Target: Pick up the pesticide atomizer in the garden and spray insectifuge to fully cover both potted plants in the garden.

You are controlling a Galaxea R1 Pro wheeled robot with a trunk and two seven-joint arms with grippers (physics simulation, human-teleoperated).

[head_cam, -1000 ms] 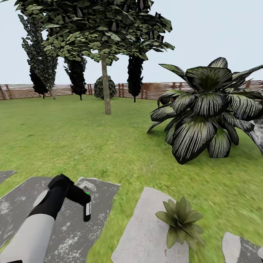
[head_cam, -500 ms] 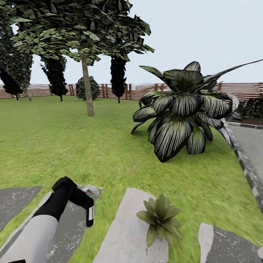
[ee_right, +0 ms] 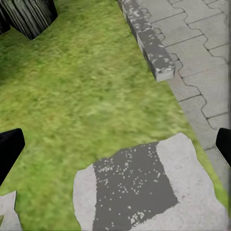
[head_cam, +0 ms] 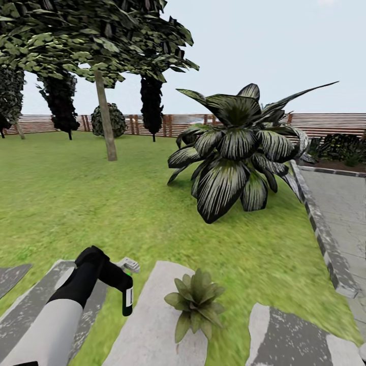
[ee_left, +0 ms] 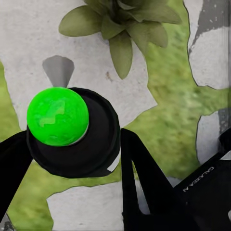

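Observation:
My left gripper [head_cam: 120,280] is shut on the pesticide atomizer [head_cam: 127,301], a black bottle with a white label and a green top. It hangs over the edge of a grey paving slab [head_cam: 152,325] in the garden. In the left wrist view the atomizer's green cap [ee_left: 57,115] sits between the two black fingers [ee_left: 144,187], with a potted plant [ee_left: 120,24] beyond it. That low rosette of green leaves [head_cam: 195,302] stands just right of the atomizer in the head view. My right gripper [ee_right: 115,147] is open over grass and a slab, holding nothing.
A tall palm [head_cam: 234,147] with dark white-streaked fronds stands on the lawn behind the plant. A stone kerb [head_cam: 317,229] borders a paved path at the right. Trees [head_cam: 104,117] and a brown slat fence [head_cam: 168,124] close the far side.
The whole view has swung to the right, so the palm, tree and plant sit further left in the picture. The left gripper still holds the atomizer in the same pose.

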